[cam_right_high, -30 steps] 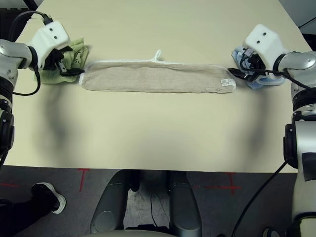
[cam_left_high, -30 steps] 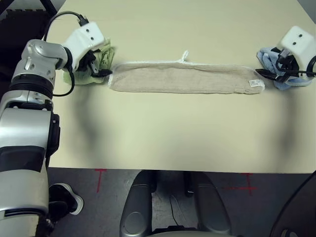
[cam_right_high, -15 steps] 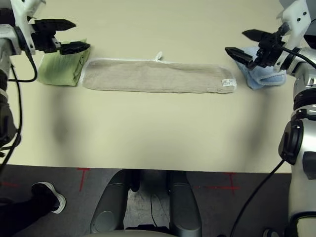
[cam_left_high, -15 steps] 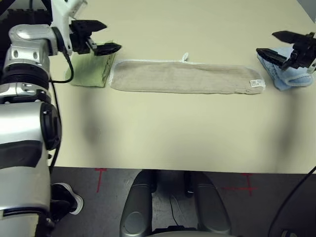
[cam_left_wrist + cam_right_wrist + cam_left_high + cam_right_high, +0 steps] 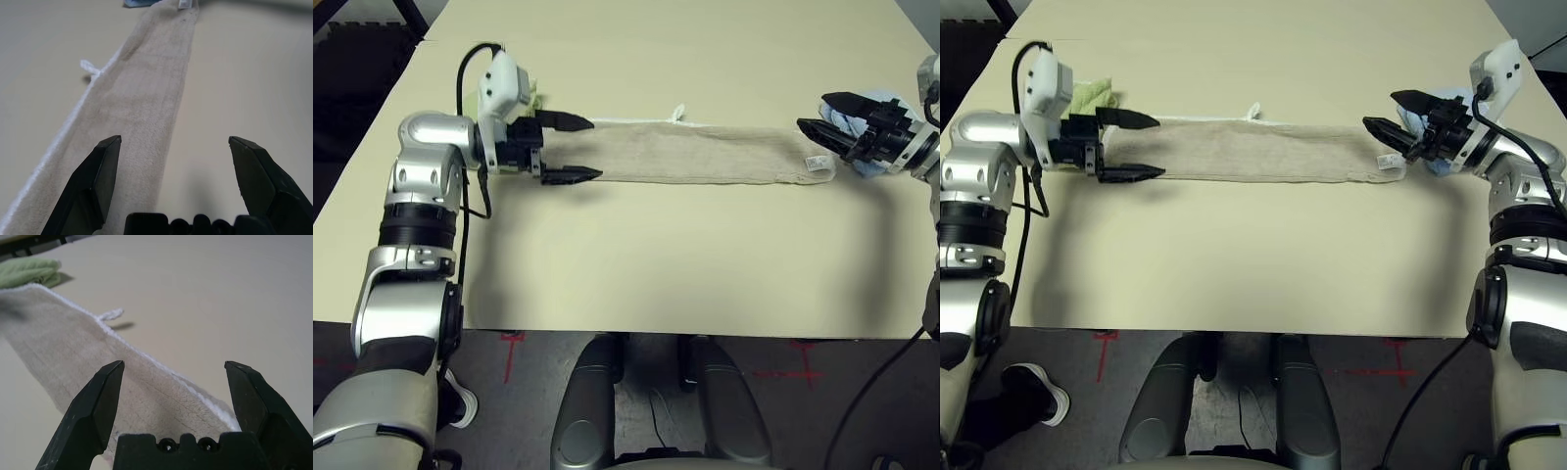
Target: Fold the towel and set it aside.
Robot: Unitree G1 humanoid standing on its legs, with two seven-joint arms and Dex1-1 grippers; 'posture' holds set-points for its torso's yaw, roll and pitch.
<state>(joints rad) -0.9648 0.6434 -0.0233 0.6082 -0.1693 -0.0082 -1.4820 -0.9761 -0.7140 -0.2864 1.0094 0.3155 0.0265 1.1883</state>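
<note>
The towel is a long beige strip with white edging, lying flat across the far half of the table. A small white loop sits on its far edge and a white label at its right end. My left gripper is open and points right along the strip, one finger on each side of the towel's left end. Over the right end, my right gripper is open and points left, just above the label. In the wrist views the towel runs away between the open fingers.
A light green towel lies behind my left gripper. A light blue towel lies behind my right gripper. The bare tan tabletop stretches from the strip to the near edge.
Both grippers rose from beside the green and blue towels, then came down level, pointing inward over the beige towel's ends. They stayed open. The head view has not shifted.
</note>
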